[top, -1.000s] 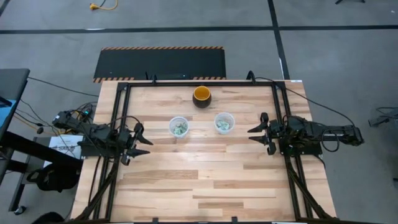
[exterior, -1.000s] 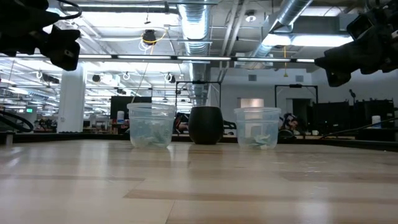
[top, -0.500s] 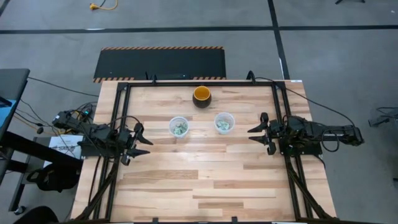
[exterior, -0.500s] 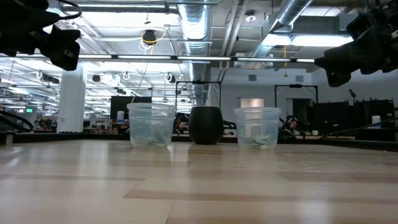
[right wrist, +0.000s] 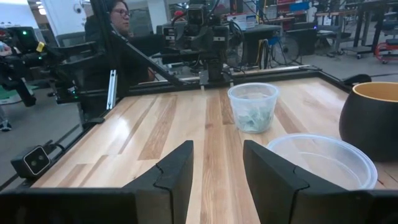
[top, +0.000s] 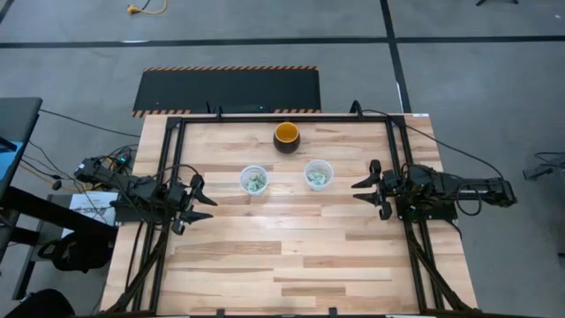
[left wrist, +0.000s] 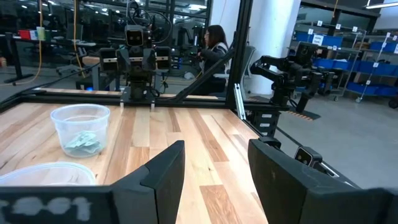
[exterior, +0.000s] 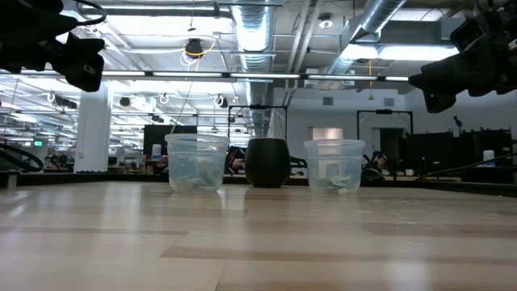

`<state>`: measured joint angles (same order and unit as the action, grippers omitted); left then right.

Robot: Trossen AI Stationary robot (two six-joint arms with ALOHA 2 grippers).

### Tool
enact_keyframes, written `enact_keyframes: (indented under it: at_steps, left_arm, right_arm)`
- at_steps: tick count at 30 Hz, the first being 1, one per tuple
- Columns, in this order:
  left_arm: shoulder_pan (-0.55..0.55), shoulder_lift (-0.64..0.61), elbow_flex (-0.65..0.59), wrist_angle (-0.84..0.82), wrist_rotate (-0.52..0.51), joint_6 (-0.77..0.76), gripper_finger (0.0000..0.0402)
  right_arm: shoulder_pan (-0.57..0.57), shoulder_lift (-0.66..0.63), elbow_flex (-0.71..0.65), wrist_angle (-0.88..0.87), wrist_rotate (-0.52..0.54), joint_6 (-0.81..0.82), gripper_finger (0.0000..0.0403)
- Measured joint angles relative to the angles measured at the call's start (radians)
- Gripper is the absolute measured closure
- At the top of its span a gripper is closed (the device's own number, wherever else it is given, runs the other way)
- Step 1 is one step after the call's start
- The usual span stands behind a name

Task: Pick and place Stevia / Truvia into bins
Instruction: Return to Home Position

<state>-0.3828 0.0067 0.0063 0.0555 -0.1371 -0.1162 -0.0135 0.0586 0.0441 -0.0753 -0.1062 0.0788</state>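
Two clear plastic cups stand upright on the wooden table, the left cup (top: 254, 180) and the right cup (top: 318, 173). Each holds light green and white Stevia sachets (top: 255, 183) (top: 317, 177), which lie in the cup bottoms, as the low view shows (exterior: 196, 178) (exterior: 334, 181). No loose sachet shows on the table. My left gripper (top: 210, 202) is open and empty at the table's left side, above the wood. My right gripper (top: 357, 190) is open and empty at the right side. In the wrist views the open fingers (left wrist: 211, 180) (right wrist: 216, 171) frame bare table.
A dark bowl with an orange inside (top: 286, 136) stands behind the cups near the far edge. A black metal frame (top: 282, 117) runs round the table's edges. A seated person (right wrist: 118, 37) shows in the room beyond the table.
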Motion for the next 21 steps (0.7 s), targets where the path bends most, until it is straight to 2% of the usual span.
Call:
enact_keyframes:
  at_steps: [21]
  left_arm:
    - [0.000,0.000,0.000,0.000,-0.001,0.004,0.0235]
  right_arm:
    - [0.000,0.000,0.000,0.000,0.000,0.000,0.0270]
